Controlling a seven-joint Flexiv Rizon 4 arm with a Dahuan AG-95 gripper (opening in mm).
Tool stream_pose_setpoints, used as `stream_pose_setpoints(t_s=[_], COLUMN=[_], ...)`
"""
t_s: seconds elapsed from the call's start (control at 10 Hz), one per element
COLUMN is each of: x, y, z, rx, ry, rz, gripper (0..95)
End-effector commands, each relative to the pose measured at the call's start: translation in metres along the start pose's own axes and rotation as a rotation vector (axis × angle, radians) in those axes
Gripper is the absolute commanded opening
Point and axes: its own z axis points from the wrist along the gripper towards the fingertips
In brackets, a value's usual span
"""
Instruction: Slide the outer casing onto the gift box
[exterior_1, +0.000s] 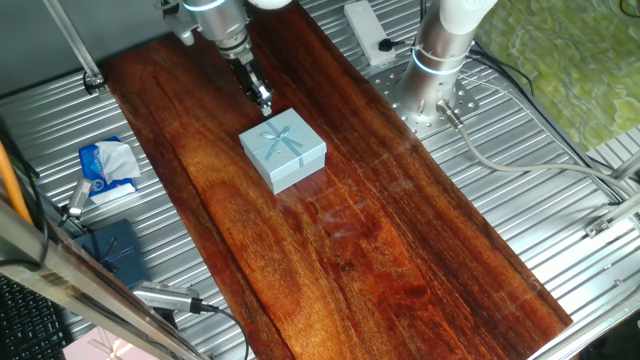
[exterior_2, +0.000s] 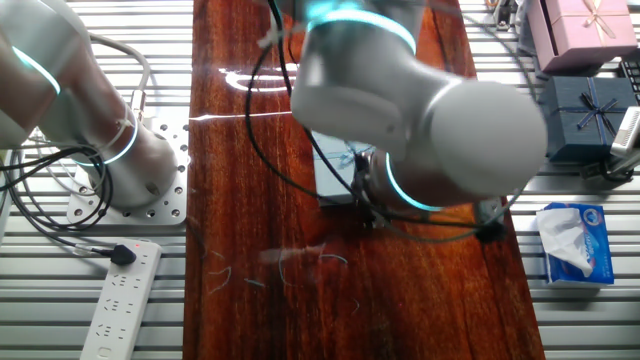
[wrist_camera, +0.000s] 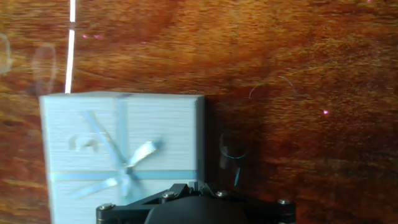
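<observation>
The casing (exterior_1: 283, 148) sits bow-up mid-board, the box nowhere visible, presumably inside; the gripper (exterior_1: 264, 103) hangs at its far edge, fingers' state unclear; best now is a straight lift away, no nudging

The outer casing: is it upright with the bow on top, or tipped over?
Upright: the outer casing sits flat on the wooden table, bow facing up.

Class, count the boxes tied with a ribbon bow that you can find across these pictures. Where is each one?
3. The light blue outer casing sits on the wooden board by the hand. A pink box and a dark navy box lie on the metal table beside the board. Others may be hidden.
</observation>
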Motion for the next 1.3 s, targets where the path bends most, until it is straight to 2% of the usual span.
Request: stream_pose_setpoints(t_s=[0.1, 0.4, 0.8, 1.1, 1.3], x=[-0.008, -0.018, -0.023, -0.023, -0.024], y=[0.022, 0.054, 0.089, 0.104, 0.108], z=[-0.002, 0.001, 0.010, 0.020, 0.024], rx=[0.002, 0.001, 0.003, 0.004, -0.002], ry=[0.012, 0.013, 0.012, 0.004, -0.002], rz=[0.040, 0.077, 0.112, 0.130, 0.132], gripper=[0.0, 0.0, 0.0, 0.0, 0.0])
